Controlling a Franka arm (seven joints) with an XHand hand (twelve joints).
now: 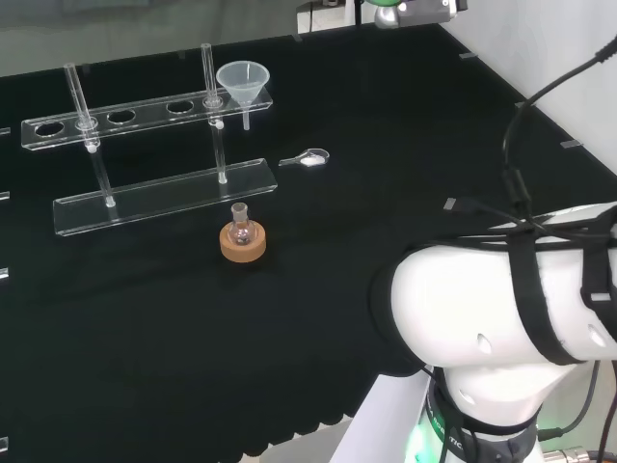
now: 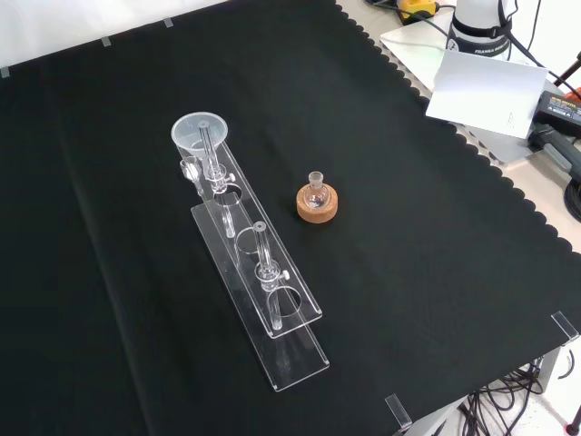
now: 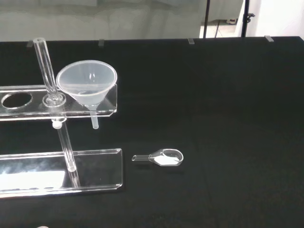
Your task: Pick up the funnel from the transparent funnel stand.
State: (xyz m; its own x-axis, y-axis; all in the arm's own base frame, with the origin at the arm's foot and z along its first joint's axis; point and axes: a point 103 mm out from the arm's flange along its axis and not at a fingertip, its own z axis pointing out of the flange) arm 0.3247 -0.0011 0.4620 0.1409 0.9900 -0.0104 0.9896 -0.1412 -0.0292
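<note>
One clear plastic funnel [image 1: 239, 81] sits in the end hole of the transparent two-tier funnel stand [image 1: 164, 198] in the head view, right of its upright rods; the white arm is well apart. In the front view it sits at the stand's far end, near a small flask on a cork ring [image 2: 318, 202]. The wrist view shows a small clear scoop [image 3: 161, 157] lying near the stand's base. The reach seems not begun; next, the hand must close around the funnel's cone. I cannot tell the fingers' state.

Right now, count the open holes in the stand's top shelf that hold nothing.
3. In the head view they sit in a row along the shelf, left of the funnel: left end, middle, right.
</note>
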